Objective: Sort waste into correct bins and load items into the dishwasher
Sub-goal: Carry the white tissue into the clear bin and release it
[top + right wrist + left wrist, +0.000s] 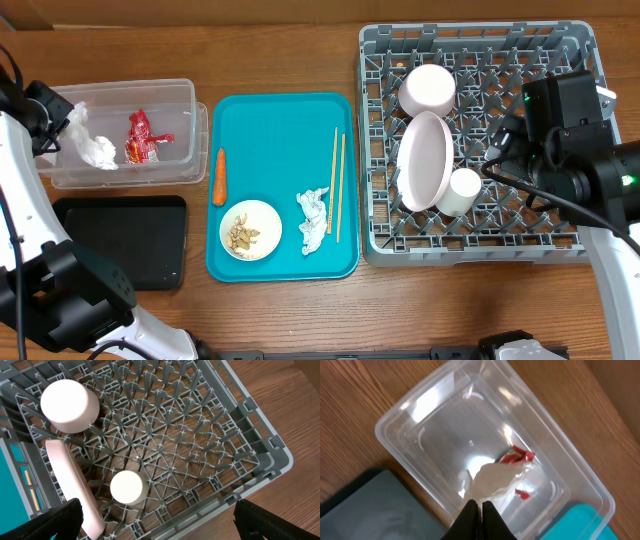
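- overhead: the tissue [92,143], crumpled and white, sits in the 9 o'clock end of the clear tub [170,92], its long axis running 11 to 5 o'clock; its upper tip meets the left gripper [60,115], and the red wrapper [140,137] lies at its 3 o'clock
- left wrist: the black fingers [469,521] are pressed together, pinching the tissue's lower edge; the pale, creased sheet stretches from the tips toward 2 o'clock over the tub
- right wrist: the right gripper [165,527] is spread wide, holding nothing, above the dish rack [260,435]
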`<state>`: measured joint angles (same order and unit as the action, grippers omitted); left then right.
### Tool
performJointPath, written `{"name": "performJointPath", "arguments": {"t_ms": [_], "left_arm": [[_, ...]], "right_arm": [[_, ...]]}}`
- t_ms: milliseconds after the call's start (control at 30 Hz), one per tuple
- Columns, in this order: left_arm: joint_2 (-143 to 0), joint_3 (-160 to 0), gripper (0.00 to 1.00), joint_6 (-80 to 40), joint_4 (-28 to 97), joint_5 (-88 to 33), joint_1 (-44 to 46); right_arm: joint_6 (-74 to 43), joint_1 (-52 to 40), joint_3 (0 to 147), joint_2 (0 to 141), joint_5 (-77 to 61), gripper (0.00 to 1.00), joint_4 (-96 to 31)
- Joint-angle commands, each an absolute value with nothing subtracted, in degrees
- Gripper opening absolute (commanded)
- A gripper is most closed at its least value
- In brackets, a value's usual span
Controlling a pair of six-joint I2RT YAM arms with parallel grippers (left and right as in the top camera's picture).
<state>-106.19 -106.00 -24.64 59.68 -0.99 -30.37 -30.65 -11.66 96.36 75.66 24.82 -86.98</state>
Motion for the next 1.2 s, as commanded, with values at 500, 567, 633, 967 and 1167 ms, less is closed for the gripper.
{"name": "performJointPath", "arguments": {"t_ms": [500,567,633,967,1167], "left_arm": [[-115.26,-104.29,0.13,-25.71,53.10,1.91,-30.83],[-115.26,-104.29,0.31,-24.91,52.14,1.89,-30.83],[-115.24,-104.47,0.56,-23.42,51.33,1.65,-30.83],[-112.42,-108.97,0.82,-20.78,53.74,-15.46,-30.39],[-107.37,-109.01,0.76,-17.56,62.78,-21.89,-26.33]], "right_arm": [[-29.95,-11.51,97.47,75.66,24.73,1.00,-86.72],[-29.98,-11.51,97.47,75.66,24.73,1.00,-86.72],[-29.95,-11.51,97.47,75.66,24.73,1.00,-86.72],[-29.95,-11.51,97.47,75.66,24.73,1.00,-86.70],[-29.98,-11.51,97.47,75.66,24.73,1.00,-86.70]]}}
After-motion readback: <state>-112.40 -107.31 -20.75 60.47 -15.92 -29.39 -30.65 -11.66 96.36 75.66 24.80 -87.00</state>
